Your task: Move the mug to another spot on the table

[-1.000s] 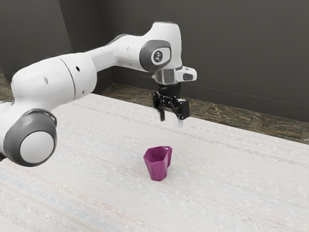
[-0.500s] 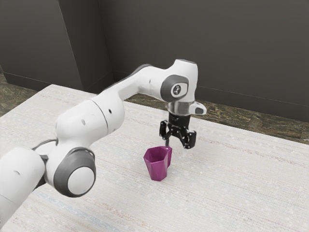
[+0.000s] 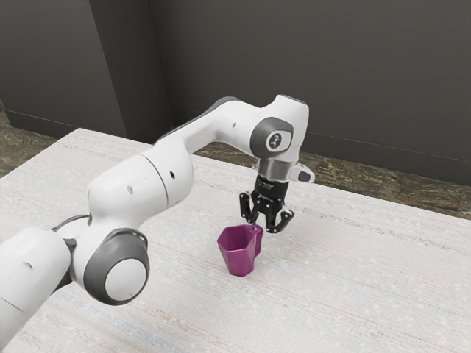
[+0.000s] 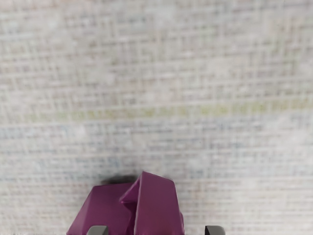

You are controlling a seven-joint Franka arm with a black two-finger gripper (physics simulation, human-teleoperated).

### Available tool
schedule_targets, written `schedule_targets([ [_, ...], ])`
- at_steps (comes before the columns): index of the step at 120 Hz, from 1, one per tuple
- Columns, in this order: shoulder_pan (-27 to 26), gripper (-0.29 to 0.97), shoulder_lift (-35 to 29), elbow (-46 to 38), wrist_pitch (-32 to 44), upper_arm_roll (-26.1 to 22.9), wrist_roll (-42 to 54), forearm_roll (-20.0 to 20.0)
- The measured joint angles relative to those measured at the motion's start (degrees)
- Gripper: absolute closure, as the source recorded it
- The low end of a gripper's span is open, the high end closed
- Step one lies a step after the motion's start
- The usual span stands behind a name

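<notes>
- Pale, woven-looking tabletop (image 3: 368,294) takes up the whole foreground and runs back toward the room's far side.
- Nearest the exterior view's lower left sit the white Franka arm's (image 3: 140,191) big rounded joints with grey caps. From there the arm rises and reaches toward the exterior view's right.
- A purple faceted mug (image 3: 237,251) stands upright on the table near its middle, mouth up. Its handle (image 3: 257,240) is on the side toward the exterior view's right.
- Just above and behind the handle hangs the black gripper (image 3: 263,223), pointing down. Its fingers are spread apart with a clear gap between them, and nothing is clamped.
- In the wrist view the mug lies right under the hand, its angular handle ridge in the middle. The two dark fingertips (image 4: 98,230) stand one on each side of it, apart from the purple surface as far as can be seen.
- Beyond the table's far edge lies a strip of brown mottled floor (image 3: 383,180).
- Farthest back stands a dark grey wall (image 3: 368,66) with a low skirting.
</notes>
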Motion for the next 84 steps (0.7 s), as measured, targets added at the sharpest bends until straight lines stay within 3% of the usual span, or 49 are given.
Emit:
schedule_targets([
  [84,2.3,0.66,-0.5,-2.8,-6.0,-0.9,-3.6,2.0],
])
